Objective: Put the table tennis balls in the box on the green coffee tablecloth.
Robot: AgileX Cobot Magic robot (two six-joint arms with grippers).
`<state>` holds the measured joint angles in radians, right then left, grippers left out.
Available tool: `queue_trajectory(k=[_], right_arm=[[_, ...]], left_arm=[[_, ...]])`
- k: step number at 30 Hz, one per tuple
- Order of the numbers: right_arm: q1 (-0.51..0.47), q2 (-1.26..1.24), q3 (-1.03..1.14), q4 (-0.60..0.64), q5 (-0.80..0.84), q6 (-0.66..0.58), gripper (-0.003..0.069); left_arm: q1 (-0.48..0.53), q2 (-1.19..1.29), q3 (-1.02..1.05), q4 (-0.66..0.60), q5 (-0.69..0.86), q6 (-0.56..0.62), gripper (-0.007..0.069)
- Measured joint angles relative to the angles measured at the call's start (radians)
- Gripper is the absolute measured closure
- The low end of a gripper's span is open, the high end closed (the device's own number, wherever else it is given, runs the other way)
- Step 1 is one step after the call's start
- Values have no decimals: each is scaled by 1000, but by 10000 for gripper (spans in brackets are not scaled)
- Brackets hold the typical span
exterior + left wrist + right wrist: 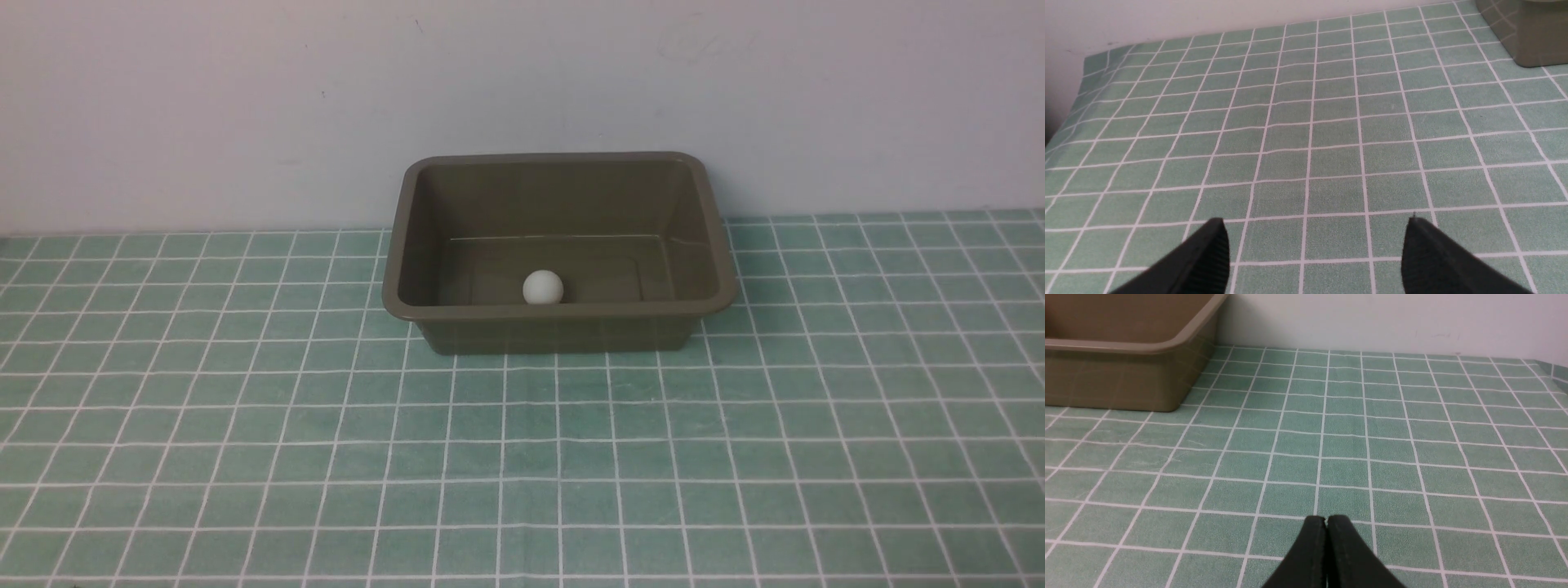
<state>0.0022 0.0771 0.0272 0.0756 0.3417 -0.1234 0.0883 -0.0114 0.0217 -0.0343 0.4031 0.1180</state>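
Note:
The olive box (408, 245) stands at the back middle of the green coffee tablecloth (522, 457), close to the wall. One white table tennis ball (543, 287) lies inside it near the middle of its floor. Neither arm shows in the front view. In the left wrist view my left gripper (1316, 224) is open over bare cloth, with a corner of the box (1535, 45) far off. In the right wrist view my right gripper (1326, 519) is shut with nothing in it, above bare cloth, and the box (1118, 375) lies well beyond it to one side.
A plain pale wall (522, 82) runs right behind the box. The cloth's edge (1084, 65) shows at the far side in the left wrist view.

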Motion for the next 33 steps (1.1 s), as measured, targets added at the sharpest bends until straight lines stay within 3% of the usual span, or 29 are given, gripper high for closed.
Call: queue_trajectory(k=[33], right_arm=[[0, 0, 1, 2, -4, 0, 676]], left_arm=[[-28, 0, 0, 0, 0, 0, 114]])
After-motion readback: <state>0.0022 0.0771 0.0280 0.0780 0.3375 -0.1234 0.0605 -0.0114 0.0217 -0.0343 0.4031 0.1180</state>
